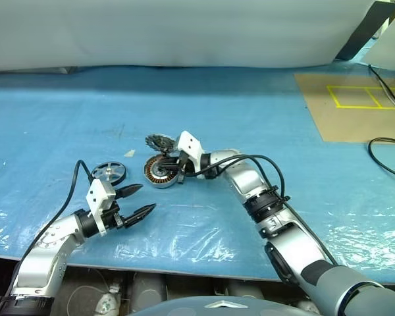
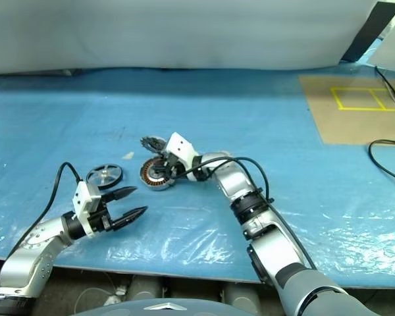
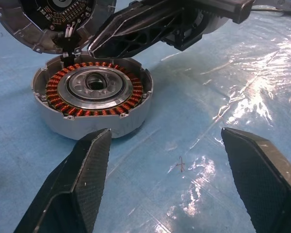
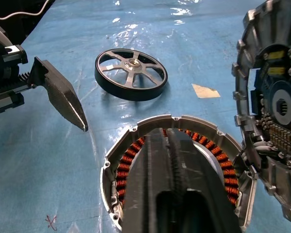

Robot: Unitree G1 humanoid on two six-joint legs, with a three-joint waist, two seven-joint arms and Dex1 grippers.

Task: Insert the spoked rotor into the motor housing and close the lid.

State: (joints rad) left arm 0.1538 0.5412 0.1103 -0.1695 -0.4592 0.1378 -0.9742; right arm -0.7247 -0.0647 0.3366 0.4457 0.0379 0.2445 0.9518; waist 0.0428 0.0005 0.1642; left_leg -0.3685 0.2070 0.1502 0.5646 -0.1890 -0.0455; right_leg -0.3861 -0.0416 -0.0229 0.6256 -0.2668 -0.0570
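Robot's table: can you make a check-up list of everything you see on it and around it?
Surface: blue plastic sheet, wrinkled and shiny.
Motor housing: open, copper windings showing, no wheel inside.
Lid: swung up, joined at the housing's far rim.
Spoked rotor: lying flat on the sheet, apart from the housing.
Clutter: small tan scrap near the rotor.
Left claw: open, holding nothing, near the rotor.
Right claw: shut, over the housing's windings.
Cables: black cables at the right edge.
Surroundings: brown board with yellow tape squares; pale backdrop behind.
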